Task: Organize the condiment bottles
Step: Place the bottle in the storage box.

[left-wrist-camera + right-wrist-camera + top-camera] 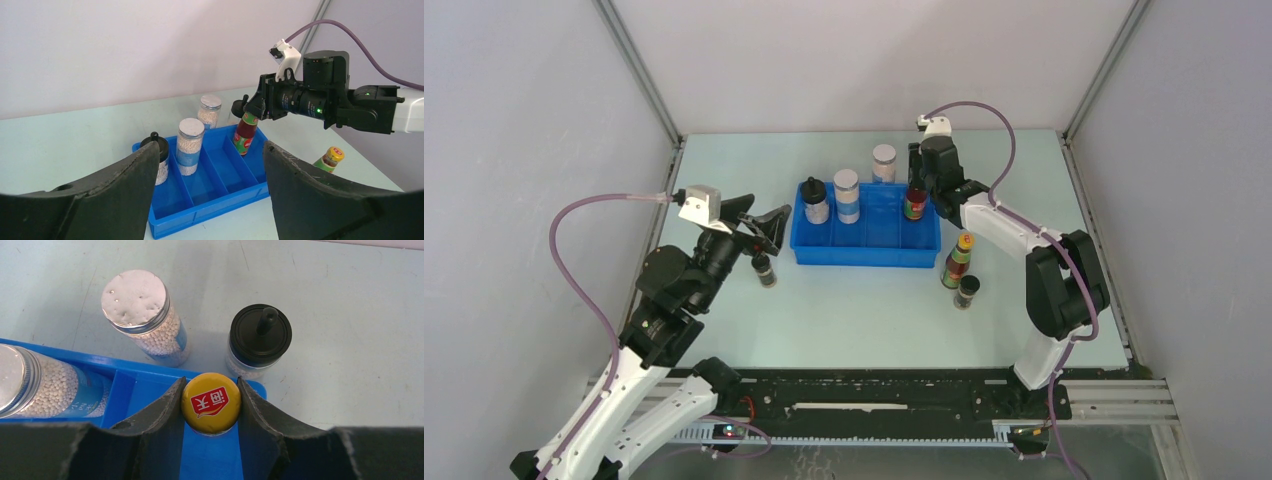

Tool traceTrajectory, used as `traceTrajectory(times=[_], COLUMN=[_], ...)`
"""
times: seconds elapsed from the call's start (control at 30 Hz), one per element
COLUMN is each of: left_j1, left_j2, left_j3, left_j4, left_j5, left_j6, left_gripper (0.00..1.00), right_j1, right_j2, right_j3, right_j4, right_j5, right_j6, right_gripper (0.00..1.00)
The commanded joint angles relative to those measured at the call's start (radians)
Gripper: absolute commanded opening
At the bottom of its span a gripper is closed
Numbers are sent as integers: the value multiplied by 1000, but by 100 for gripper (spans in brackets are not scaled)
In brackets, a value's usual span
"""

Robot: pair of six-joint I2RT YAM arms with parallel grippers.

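Note:
My right gripper (pixel 921 182) is shut on the orange cap (pixel 211 402) of a slim red-green-labelled bottle (pixel 244 135) and holds it in the rightmost compartment of the blue tray (pixel 869 258). A black knob-capped bottle (pixel 815 200) and a clear white-lidded bottle (pixel 847 195) stand in the two left compartments. Behind the tray stand another white-lidded bottle (pixel 142 317) and another knob-capped bottle (pixel 259 340). My left gripper (pixel 761 225) is open and empty, left of the tray, above a short dark bottle (pixel 766 270).
On the table right of the tray's front corner stand the other orange-capped bottle (pixel 958 260) and a second short dark black-lidded bottle (pixel 967 291). The tray's third compartment (pixel 220 172) holds nothing. Grey walls enclose the table on three sides.

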Motion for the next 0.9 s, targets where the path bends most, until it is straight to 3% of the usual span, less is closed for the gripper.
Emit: traceTrajectory(times=[0.0, 0.1, 0.3, 0.63, 0.87], left_j1=[-7, -7, -7, -6, -7], left_j2=[0, -1, -7, 5, 171], left_j3=[-24, -24, -25, 8, 172], left_j4=[27, 25, 23, -3, -121], left_j5=[-8, -8, -10, -6, 9], left_j6=[13, 11, 8, 5, 23], left_gripper=[80, 80, 81, 81, 86], right_j1=[-7, -5, -1, 1, -6], right_j2=[-14, -16, -21, -61, -111], right_j3=[19, 18, 18, 26, 112], right_j4=[106, 103, 96, 103, 27], right_j5=[38, 37, 36, 36, 11], right_j6=[22, 21, 23, 16, 37], right_gripper=[39, 54, 71, 74, 75])
